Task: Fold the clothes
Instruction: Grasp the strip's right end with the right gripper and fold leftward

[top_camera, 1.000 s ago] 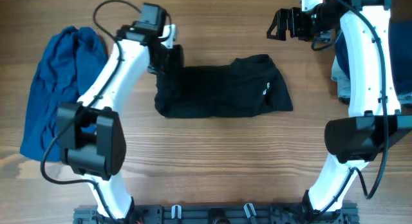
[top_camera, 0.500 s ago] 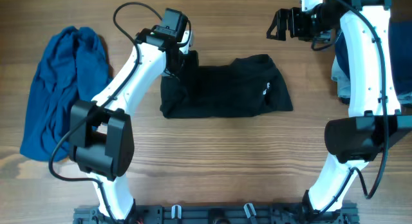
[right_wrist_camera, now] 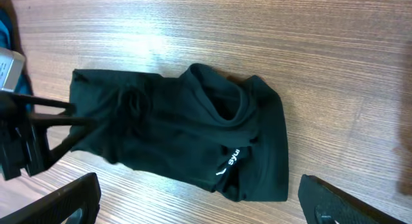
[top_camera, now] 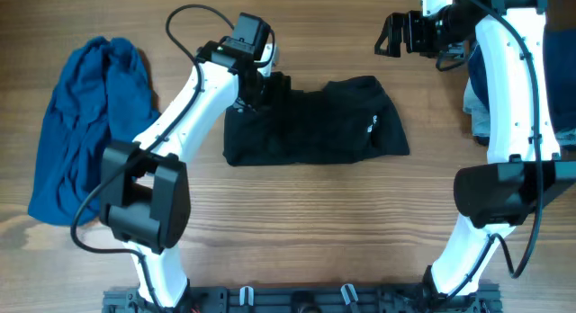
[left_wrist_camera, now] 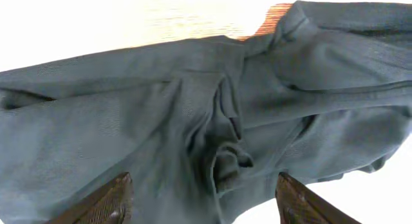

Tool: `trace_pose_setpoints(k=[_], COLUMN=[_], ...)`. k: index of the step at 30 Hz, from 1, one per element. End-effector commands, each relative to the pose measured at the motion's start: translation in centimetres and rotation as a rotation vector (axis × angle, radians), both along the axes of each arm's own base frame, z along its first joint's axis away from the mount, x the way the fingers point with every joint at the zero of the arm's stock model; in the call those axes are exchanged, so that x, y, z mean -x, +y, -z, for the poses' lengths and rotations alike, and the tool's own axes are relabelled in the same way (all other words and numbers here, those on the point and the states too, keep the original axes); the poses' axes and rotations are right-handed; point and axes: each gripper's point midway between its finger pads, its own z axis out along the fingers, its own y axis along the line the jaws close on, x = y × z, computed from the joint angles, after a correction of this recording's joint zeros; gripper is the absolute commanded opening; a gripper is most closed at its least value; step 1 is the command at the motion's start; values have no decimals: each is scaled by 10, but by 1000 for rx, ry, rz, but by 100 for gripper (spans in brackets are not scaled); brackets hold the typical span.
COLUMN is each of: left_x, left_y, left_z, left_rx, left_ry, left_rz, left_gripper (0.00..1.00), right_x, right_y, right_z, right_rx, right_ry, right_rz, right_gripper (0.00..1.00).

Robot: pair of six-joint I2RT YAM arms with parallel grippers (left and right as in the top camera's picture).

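Two spread: left hand (top_camera: pixel 268 86), right hand (top_camera: pixel 385 34); T-shirt (top_camera: pixel 324 124) (bunched) lies left-right, lettering rightward.

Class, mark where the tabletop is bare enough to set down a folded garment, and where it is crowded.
Bare: the strip of table in front of the black T-shirt, between the arm bases; the far strip beyond the shirt. Crowded: the blue garment and left arm at left; the right arm over more garments at right.

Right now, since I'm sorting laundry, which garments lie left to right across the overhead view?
First the bright blue garment → black T-shirt → navy and pale blue garments at the right edge.
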Motion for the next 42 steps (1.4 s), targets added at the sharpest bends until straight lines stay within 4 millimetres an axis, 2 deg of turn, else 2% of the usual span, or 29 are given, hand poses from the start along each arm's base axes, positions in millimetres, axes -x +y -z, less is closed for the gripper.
trace_pose_setpoints(k=[1, 5, 9, 12, 14, 17, 22, 25, 32, 37, 40, 42], left_x=[-2, -11, -25, -24, -19, -9, -7, -7, -6, -6, -6, -6], left_y=[-13, 2, 40, 60, 66, 59, 50, 47, 46, 46, 46, 46], left_z=[-3, -12, -39, -56, -57, -48, -32, -24, -15, -15, -15, -15], left_rx=[24, 31, 76, 99, 92, 69, 17, -3, -10, -10, -10, -10], left_ry=[-10, -31, -58, -61, -46, -13, 2, 13, 33, 33, 33, 33], left_rz=[25, -20, -147, -187, -197, -151, -127, -120, -116, -117, -117, -117], left_gripper=[68, 64, 66, 68, 70, 70, 72, 72, 72, 72, 72, 72], right_x=[-2, -1, 1, 10, 18, 37, 52, 56, 51, 51, 51, 52], right_y=[-3, 2, 4, -2, -3, -2, 0, -1, -1, -16, -18, -18], right_z=[4, 2, 4, 17, 34, 80, 124, 142, 183, 210, 221, 226], right_rx=[11, -13, -12, 15, 19, 16, 2, 2, -2, 82, 88, 87], right_ry=[8, 11, 29, 97, 158, 288, 384, 401, 353, 327, 309, 304], right_rz=[9, 6, 25, 71, 77, 77, 121, 132, 129, 172, 174, 174], right_gripper=[99, 99, 98, 98, 98, 95, 92, 92, 92, 92, 92, 84])
